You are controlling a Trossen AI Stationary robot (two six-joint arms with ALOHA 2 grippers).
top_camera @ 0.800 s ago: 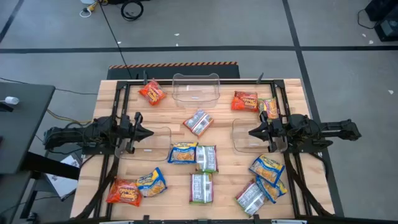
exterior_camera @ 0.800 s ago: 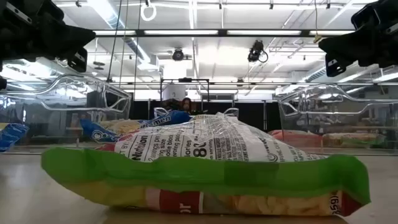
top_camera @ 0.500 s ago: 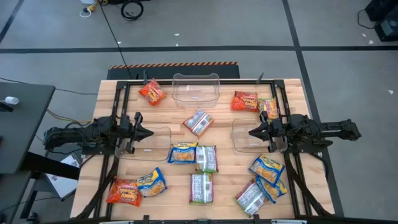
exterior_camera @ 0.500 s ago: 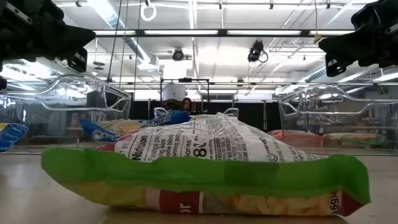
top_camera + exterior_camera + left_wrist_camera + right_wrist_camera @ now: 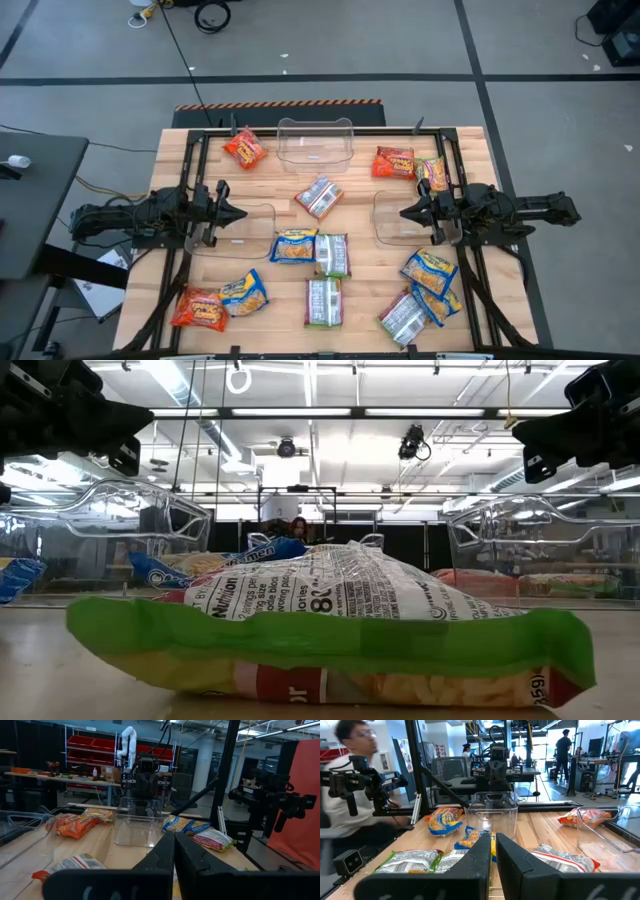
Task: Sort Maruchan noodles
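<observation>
Both arms just parked over the table, pointing inward at each other. Left gripper hanging above the left clear bin, fingers pinched together with only a sliver between them, holding nothing. Right gripper same deal over the right clear bin, closed up and empty.

Maruchan noodles scattered all over the wooden table, none in any bin. Between the grippers: a silver-white packet, and just nearer the front edge a blue-and-yellow packet touching a green-trimmed one. Another green-edged packet close to the front edge, filling the low view. Front left corner: orange-red packet overlapped by a blue-and-yellow one. Front right: a pile of blue-and-yellow and silver packets, stacked on each other. Back edge: one orange packet left of the middle bin, two more to its right.

Decent bare wood between the centre packets and the right bin. Black frame rails along both sides.
</observation>
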